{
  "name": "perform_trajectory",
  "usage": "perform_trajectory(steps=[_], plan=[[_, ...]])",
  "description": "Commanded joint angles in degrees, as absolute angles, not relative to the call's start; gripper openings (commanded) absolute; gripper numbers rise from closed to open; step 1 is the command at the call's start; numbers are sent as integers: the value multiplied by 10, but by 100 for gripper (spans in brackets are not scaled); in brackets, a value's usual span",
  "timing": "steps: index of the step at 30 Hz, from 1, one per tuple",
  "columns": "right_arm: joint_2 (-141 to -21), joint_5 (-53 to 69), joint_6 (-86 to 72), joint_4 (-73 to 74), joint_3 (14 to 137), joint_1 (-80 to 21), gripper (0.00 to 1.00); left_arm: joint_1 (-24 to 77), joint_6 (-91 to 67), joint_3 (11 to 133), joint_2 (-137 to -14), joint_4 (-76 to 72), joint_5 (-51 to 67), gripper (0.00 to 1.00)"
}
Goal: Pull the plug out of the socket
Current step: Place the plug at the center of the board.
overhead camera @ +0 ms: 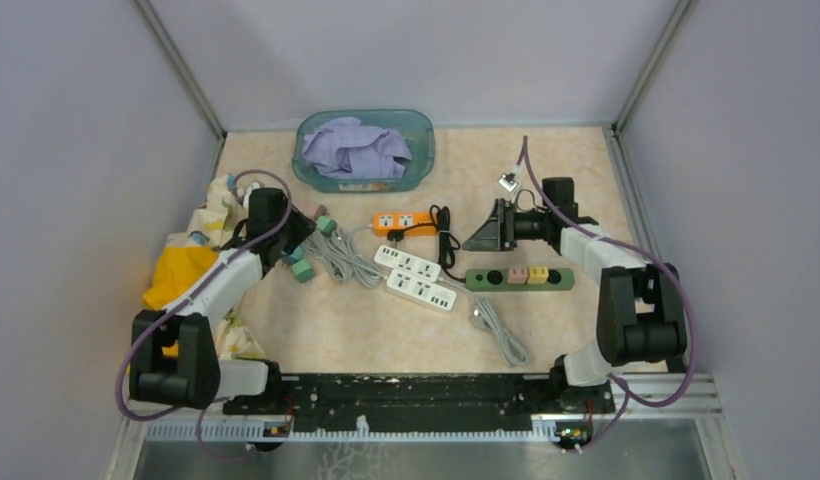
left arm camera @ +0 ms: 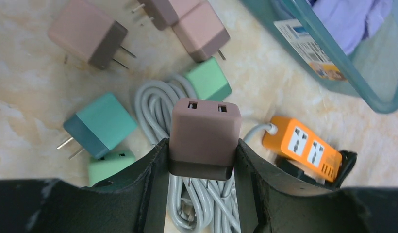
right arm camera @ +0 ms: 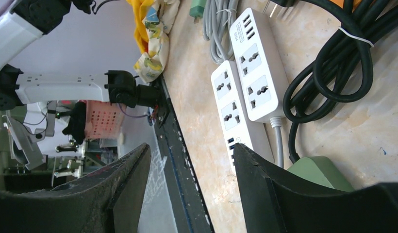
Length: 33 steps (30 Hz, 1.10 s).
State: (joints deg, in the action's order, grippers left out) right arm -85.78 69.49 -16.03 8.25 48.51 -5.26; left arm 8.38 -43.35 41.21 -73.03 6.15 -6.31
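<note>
- The left gripper [left arm camera: 201, 148] has its fingers clamped on the flat sides of a brown plug [left arm camera: 205, 128]. The plug appears to be held clear above the worktop [left arm camera: 37, 111], with its two small ports facing the camera and its pins just showing below its lower edge.
- This plug is in no socket, so the step in hand is probably setting it down among the loose plugs at the left of the top view.
- Directly under it lies a grey cable coil [left arm camera: 153, 104]. A teal plug [left arm camera: 101, 124] is at centre left of the wrist view, and a green plug [left arm camera: 209, 80] sits just above the held one.
- A clean release means shifting over bare worktop rather than the coil. The arm should come low before the fingers part, so the plug neither tips off the cable nor knocks its neighbours.
- The right gripper [right arm camera: 191, 155] has its fingers apart with nothing between them. In the top view it hangs at centre right, just above the left end of the green power strip [overhead camera: 491, 279].
- A pink plug [overhead camera: 518, 273] and a yellow plug [overhead camera: 538, 274] sit side by side in that strip, so the task looks unfinished.
- Each should be gripped on its flat sides and drawn straight along its pins without rocking. The other arm should pin the strip down, since it would likely lift with the plug.
</note>
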Motion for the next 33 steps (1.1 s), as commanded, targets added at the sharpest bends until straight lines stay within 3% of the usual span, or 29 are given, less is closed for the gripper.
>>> perform_trajectory(steps=[1,15,19,24,33], plan=[[-851,705,-148,76,512,-55,64,70,-482,477,-775,143,-132,9],[-852,705,-145,76,511,-55,64,58,-472,615,-924,286,-150,9],[-852,705,-145,76,511,-56,64,57,-475,613,-925,286,-157,34],[-852,705,-144,77,511,-55,64,56,-476,613,-924,287,-160,38],[-852,707,-142,79,512,-55,64,55,-474,612,-911,288,-156,67]])
